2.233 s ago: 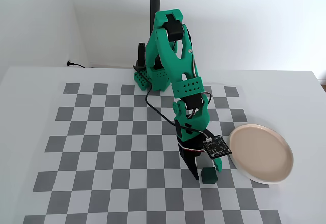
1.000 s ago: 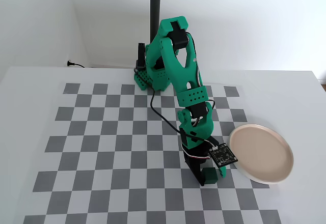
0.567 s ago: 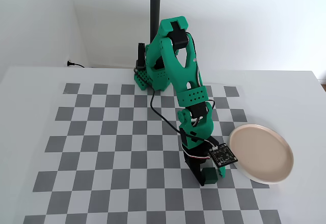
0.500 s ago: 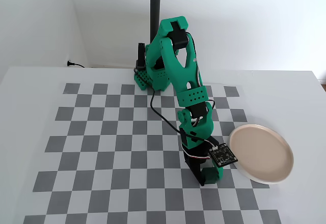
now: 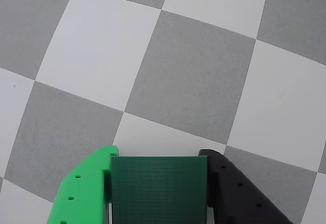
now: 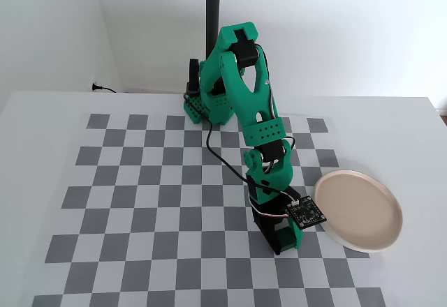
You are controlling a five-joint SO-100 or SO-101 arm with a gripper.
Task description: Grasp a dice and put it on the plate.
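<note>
Fixed view shows the tabletop [image 6: 42, 146] with the plate [image 6: 358, 211] near its right edge, empty. The claw [image 6: 286, 241] stands low just left of the plate, clenched on the dice [image 5: 159, 188], which sits between both fingers. The grasp looks done; lifting and placing on the plate remain.
</note>
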